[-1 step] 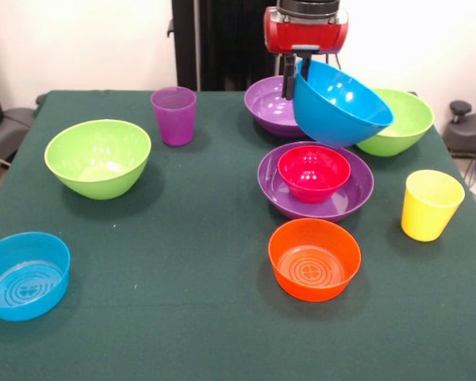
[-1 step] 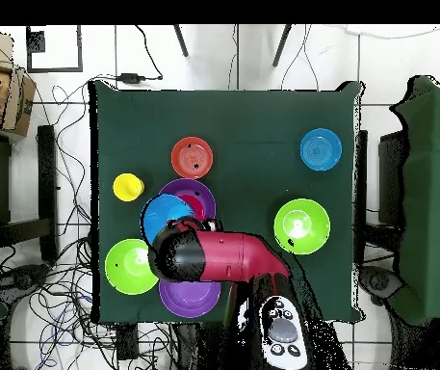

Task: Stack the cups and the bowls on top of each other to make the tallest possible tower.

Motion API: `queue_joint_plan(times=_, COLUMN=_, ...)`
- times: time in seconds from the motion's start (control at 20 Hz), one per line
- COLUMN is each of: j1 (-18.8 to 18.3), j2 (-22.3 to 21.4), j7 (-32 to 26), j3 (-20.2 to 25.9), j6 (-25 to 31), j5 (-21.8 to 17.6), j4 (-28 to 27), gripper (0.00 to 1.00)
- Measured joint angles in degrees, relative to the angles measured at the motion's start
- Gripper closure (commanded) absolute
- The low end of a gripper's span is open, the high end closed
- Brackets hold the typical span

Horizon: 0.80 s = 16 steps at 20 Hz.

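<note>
Front view: the end effector (image 1: 298, 75) is closed on the rim of the large blue bowl (image 1: 341, 103), holding it tilted in the air above the far rim of the tower (image 1: 315, 181), a wide purple bowl with the red-pink bowl (image 1: 313, 171) nested inside, between the orange bowl (image 1: 314, 259) and the second purple bowl (image 1: 271, 105) toward the far edge of the bench (image 1: 190, 262). Overhead view: the large blue bowl (image 2: 164, 214) overlaps the tower (image 2: 196, 197), with the arm (image 2: 219, 255) partly covering both, and the yellow cup (image 2: 127, 187) stands just beside them near the bench (image 2: 243, 125) side edge.

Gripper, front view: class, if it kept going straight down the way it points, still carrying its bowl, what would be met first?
Probably the red-pink bowl nested in the purple bowl: the gripper holds the large blue bowl tilted just above them, though depth is unclear.
</note>
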Motion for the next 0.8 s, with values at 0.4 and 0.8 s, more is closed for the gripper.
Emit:
queue_joint_plan(times=0.4, j1=0.00, j2=0.00, j7=0.00, j3=0.00, j6=0.00, j5=0.00, j4=0.01, gripper=0.00)
queue_joint_plan(times=0.8, j1=-0.25, j2=0.00, j7=0.00, j3=0.07, j6=-0.01, j5=0.00, j4=0.01, gripper=0.00)
